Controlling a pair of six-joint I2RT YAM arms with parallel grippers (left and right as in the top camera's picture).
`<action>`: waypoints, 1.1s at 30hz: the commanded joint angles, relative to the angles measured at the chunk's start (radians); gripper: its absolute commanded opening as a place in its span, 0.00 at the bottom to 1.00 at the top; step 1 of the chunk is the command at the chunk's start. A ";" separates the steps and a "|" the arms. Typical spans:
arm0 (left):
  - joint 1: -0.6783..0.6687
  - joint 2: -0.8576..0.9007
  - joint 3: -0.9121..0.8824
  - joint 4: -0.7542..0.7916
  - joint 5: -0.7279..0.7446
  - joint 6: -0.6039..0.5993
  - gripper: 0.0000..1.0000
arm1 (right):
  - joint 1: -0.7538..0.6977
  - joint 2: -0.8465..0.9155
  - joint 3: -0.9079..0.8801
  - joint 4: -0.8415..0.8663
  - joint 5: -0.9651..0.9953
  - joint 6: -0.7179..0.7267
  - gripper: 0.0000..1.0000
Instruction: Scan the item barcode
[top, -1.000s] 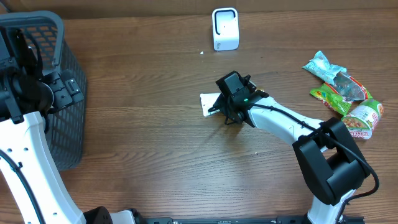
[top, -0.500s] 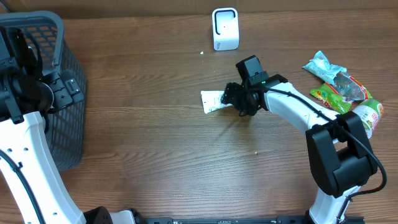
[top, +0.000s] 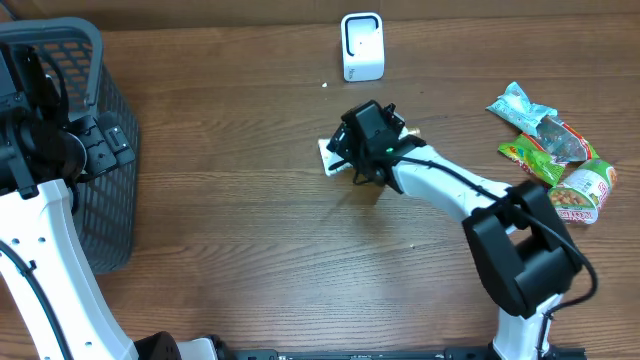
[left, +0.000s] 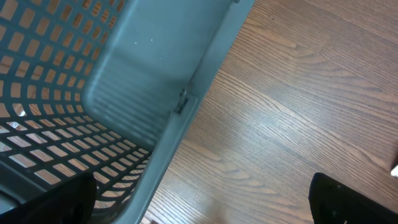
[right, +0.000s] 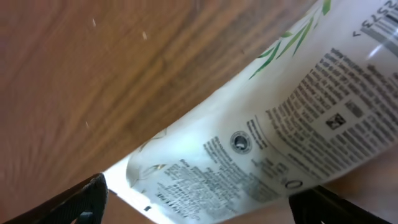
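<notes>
A white packet (right: 280, 143) with small black print and green leaf marks lies flat on the wooden table. In the overhead view both its ends show beside my right gripper (top: 360, 148), which hovers over it. In the right wrist view the right gripper (right: 205, 211) is open, its fingertips (right: 81, 202) spread wide on either side of the packet and not pressing it. The white scanner (top: 362, 46) stands at the table's back edge. My left gripper (left: 199, 208) is open and holds nothing, over the basket's rim.
A dark mesh basket (top: 95, 200) stands at the table's left side, and it fills the left half of the left wrist view. Three snack packets (top: 555, 150) lie in a heap at the far right.
The right gripper's jaws have spread wider. The right arm swung right, then back left over the packet. The left arm has not moved.
</notes>
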 joint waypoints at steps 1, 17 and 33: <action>0.005 0.000 0.000 0.002 0.005 0.018 1.00 | 0.001 0.053 0.023 0.043 0.084 0.046 0.91; 0.005 0.000 0.000 0.002 0.005 0.018 1.00 | -0.035 0.067 0.060 -0.172 -0.245 -0.307 0.59; 0.005 0.000 0.000 0.002 0.005 0.018 0.99 | -0.060 0.060 0.248 -0.291 -0.194 -0.153 0.69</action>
